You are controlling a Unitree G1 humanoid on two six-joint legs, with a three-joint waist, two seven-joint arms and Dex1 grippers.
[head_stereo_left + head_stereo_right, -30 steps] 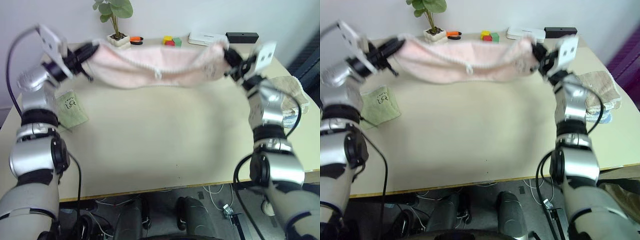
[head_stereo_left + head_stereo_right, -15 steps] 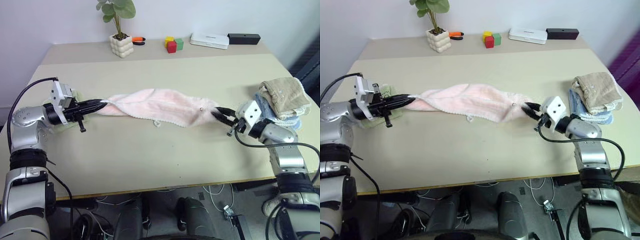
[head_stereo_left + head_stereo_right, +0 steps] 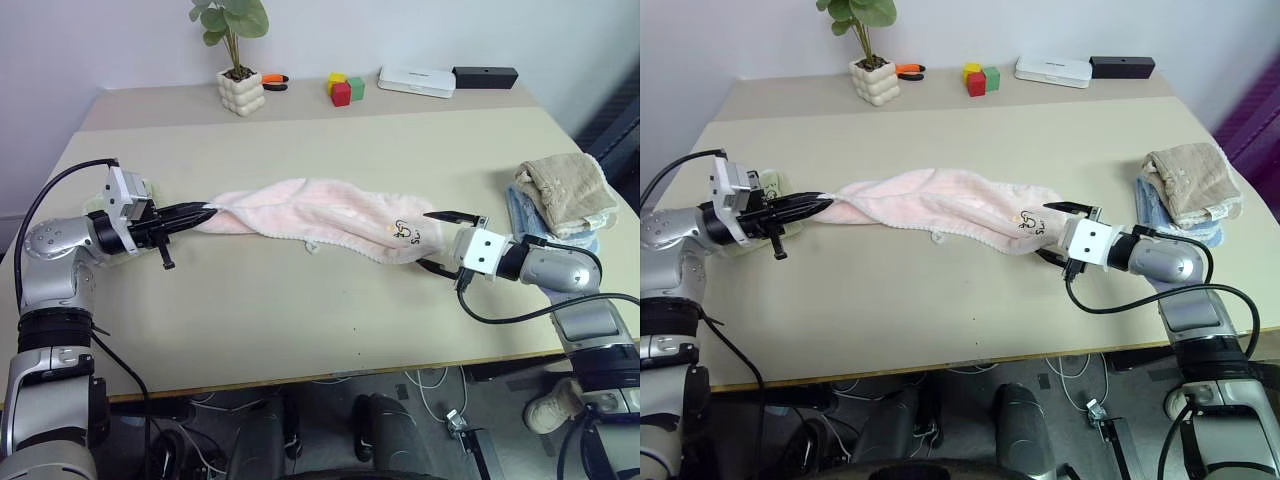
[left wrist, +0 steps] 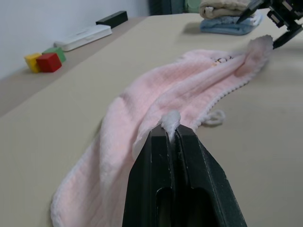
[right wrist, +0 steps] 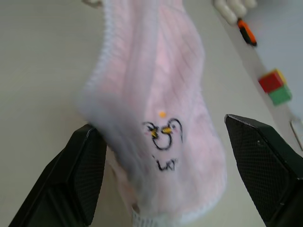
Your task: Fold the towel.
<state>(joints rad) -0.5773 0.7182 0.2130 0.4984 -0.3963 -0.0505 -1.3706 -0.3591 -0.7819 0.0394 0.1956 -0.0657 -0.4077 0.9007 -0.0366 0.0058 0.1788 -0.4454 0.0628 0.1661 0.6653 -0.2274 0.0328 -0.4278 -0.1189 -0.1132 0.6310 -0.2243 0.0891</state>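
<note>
Towel [image 3: 320, 213] lies stretched across the middle of the tabletop [image 3: 300, 310], running from near the left edge toward the right edge, bunched and twisted rather than flat; the dark embroidered mark faces up at its right end.

Left to right:
- Left gripper [image 3: 205, 211]: fingers pressed together, clamped on the towel's left corner; in the left wrist view a small tuft of cloth pokes out between the 2 fingers [image 4: 151, 156]. Small green cloth [image 3: 97, 203] sits behind this arm at the left edge.
- Towel body: 1 long side curled over itself, whitish hem showing along the near edge, w/ a small loop hanging off it.
- Right gripper [image 3: 447, 240]: fingers spread wide, 1 above and 1 below the towel's right end, holding nothing. Lower finger looks v. close to the cloth; can't tell if it touches.
- Stack of beige and blue cloths [image 3: 565, 195] at the right edge, well apart from the towel.

Step, as I read it: laying the towel out on the table, right end just let go. Next prob. needs the right end gripped again with the left corner still held, then the cloth pulled taut to flatten it before any fold, since it's too twisted to fold cleanly.
</note>
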